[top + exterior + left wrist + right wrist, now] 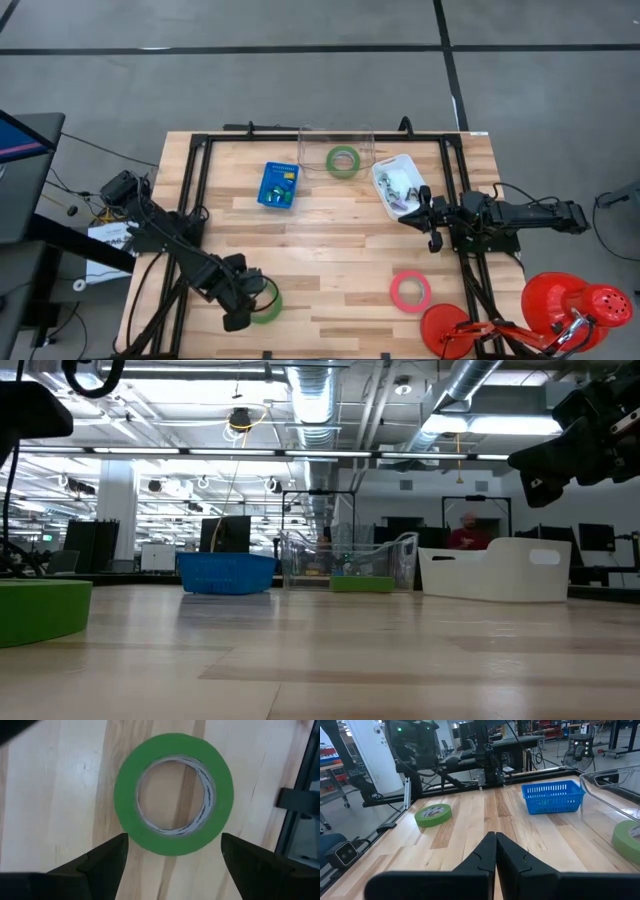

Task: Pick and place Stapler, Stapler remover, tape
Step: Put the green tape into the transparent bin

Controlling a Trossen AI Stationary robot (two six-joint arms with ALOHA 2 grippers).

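**Left gripper over green tape at the front edge, right arm parked by the white bin**

Green tape (173,801) fills the left wrist view, lying flat on the wood with the left gripper (173,857) right over it, fingers (107,860) spread wide and sitting just outside the roll on either side. Not touching it as far as I can tell. In the high view that roll (266,302) is near the table's (330,240) front-left corner, so not much board left on that side, and the black frame rail runs close by.

Right gripper (434,222) hangs near the right edge, fingers pressed together, holding nothing. It's just beside the white bin (396,183), which has some small stuff in it that I can't make out.

Rest of the board:
- pink tape (410,290) front right, out in the open
- second green tape (343,160) at the back, inside a clear bin (336,140)
- blue basket (278,185) back left with small items in it, too tiny to tell
- red lamp-looking thing (545,310) off the front-right corner, cut off by the picture's edge

Middle of the table is wide open wood, lots of room between both arms.

Low view only catches the near green roll as a slab cut off at the side, with the baskets lined up far behind it.
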